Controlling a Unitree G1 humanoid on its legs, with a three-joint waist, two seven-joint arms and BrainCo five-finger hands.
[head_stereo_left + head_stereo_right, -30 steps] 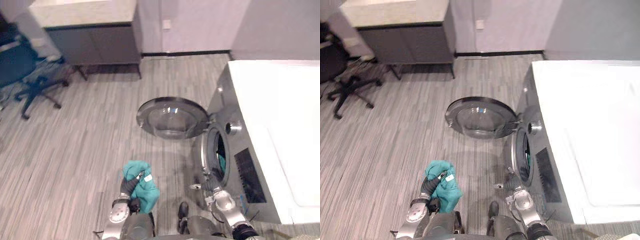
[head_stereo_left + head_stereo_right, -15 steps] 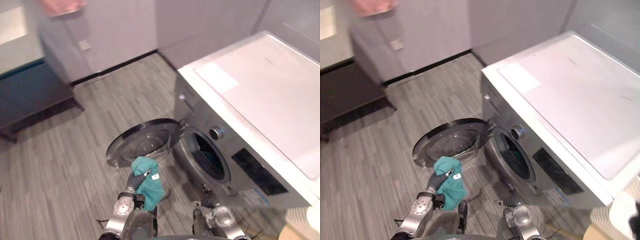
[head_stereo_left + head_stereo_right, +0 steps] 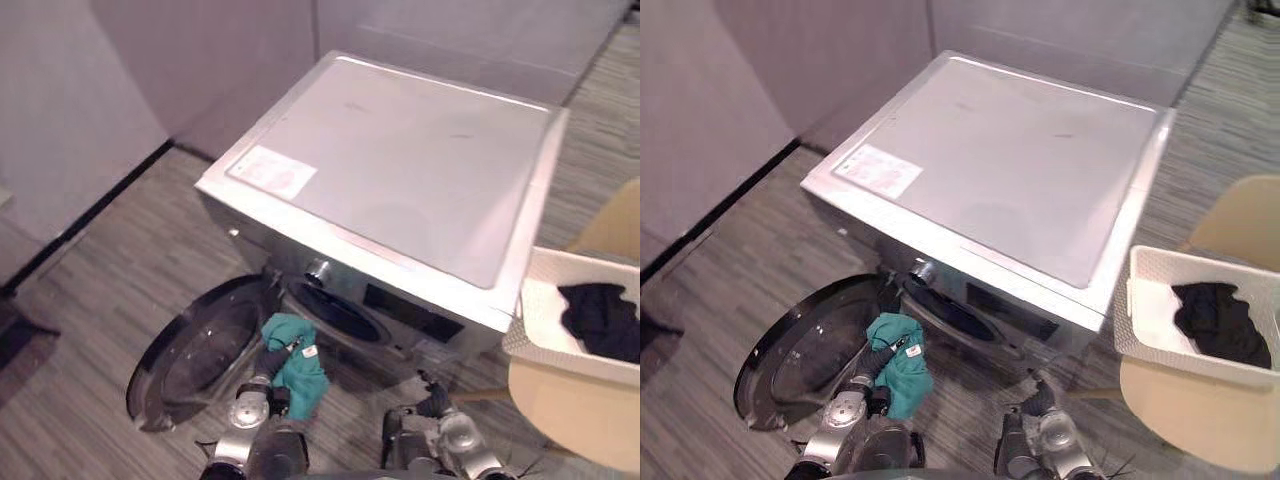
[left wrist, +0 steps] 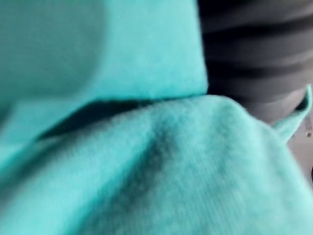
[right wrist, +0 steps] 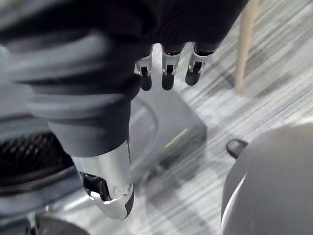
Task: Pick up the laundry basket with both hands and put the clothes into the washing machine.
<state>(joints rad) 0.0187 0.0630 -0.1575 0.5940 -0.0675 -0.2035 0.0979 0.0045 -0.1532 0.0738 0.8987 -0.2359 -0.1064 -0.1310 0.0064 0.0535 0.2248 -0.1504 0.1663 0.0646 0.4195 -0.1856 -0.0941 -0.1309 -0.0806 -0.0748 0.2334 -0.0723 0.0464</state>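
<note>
Washer door point(image 3: 195, 355) open. Left hand point(image 3: 268, 358) clutches teal garment point(image 3: 303, 378) just outside washing machine point(image 3: 400, 170) drum, not yet in. Right hand point(image 3: 432, 402) relaxed, empty. Laundry basket point(image 3: 540, 300) on chair point(image 3: 570, 410), black garment point(image 3: 603, 318) left to load.

A teal garment point(image 3: 298, 375) hides most of the left robot hand point(image 4: 254, 54); the laundry basket point(image 3: 1137, 330) is cropped.

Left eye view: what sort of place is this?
Probably a home laundry area: a front-loading washing machine with its door open, and a white laundry basket of dark clothes on a chair.
</note>
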